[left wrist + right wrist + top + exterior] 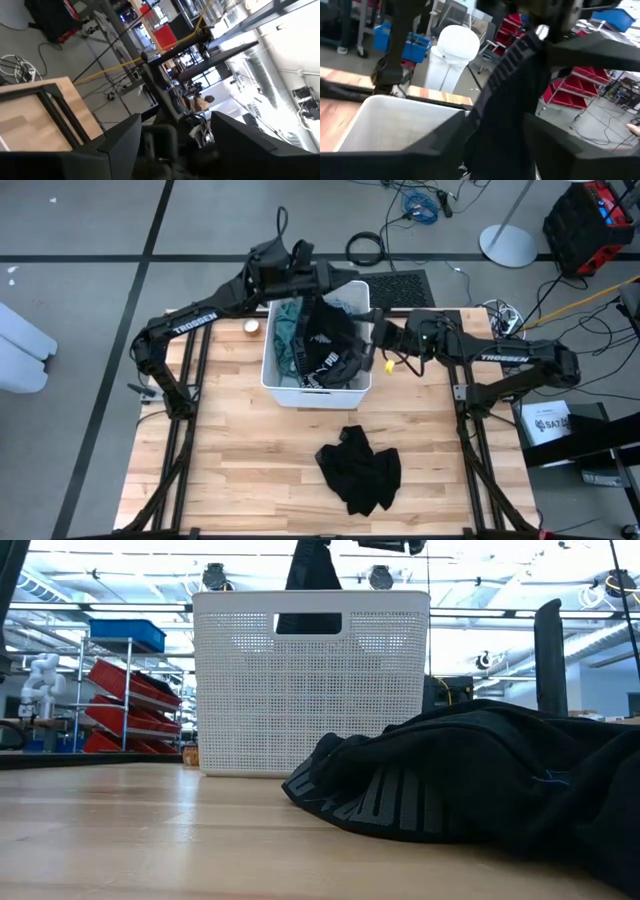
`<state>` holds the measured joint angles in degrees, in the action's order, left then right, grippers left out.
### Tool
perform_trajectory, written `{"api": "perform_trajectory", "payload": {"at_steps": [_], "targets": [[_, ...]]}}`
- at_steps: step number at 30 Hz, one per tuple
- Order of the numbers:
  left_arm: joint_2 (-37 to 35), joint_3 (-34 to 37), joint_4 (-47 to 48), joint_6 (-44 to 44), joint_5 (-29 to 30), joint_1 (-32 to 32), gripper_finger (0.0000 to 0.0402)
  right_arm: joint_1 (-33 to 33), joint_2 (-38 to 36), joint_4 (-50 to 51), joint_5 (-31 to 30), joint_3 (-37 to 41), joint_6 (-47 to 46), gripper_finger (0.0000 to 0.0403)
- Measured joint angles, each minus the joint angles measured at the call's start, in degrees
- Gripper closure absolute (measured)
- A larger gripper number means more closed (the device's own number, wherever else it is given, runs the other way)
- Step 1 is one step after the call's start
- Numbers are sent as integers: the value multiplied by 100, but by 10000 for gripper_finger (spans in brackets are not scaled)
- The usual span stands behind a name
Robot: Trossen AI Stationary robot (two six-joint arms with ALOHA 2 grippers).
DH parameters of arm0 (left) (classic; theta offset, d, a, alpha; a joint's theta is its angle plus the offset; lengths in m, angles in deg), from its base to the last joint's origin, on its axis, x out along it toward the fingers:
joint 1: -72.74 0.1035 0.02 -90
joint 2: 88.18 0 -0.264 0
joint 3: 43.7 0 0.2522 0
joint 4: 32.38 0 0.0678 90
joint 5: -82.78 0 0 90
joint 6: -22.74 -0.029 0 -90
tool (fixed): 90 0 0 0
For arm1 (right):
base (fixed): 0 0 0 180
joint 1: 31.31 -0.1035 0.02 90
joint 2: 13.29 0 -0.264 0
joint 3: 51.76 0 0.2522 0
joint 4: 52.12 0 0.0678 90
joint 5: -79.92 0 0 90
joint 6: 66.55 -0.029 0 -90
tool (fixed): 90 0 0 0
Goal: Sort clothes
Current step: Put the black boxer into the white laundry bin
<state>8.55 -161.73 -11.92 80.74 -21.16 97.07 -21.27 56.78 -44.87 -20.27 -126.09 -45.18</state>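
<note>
Black garment lifted over the bin

1 black garment is left heaped on the desk, nearest the front. Behind it, over the white bin, a second black piece hangs at the right claw. The right claw is seen at the bin's right rim; it is part open and opening.

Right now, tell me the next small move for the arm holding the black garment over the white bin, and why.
Probably open the right gripper further. The right gripper hangs above the white perforated plastic bin, opening at the black fabric garment, whose lower part still drapes inside over the teal green garment. The garment should drop into the bin. The left gripper is empty above the bin.
</note>
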Motion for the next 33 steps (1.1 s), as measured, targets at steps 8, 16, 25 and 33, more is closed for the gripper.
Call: {"api": "perform_trajectory", "payload": {"at_steps": [8,16,25,33], "targets": [[0,0,-22,442,-16,-291,151,164,440,-446,-5,0,-369,99],[0,0,-17,259,-29,-384,151,136,596,-981,11,0,-456,98],[0,0,-2,-10,-29,-384,230,136,596,-952,12,0,-573,103],[0,0,-10,-3,-31,-384,361,138,595,-956,12,0,-573,103]]}}
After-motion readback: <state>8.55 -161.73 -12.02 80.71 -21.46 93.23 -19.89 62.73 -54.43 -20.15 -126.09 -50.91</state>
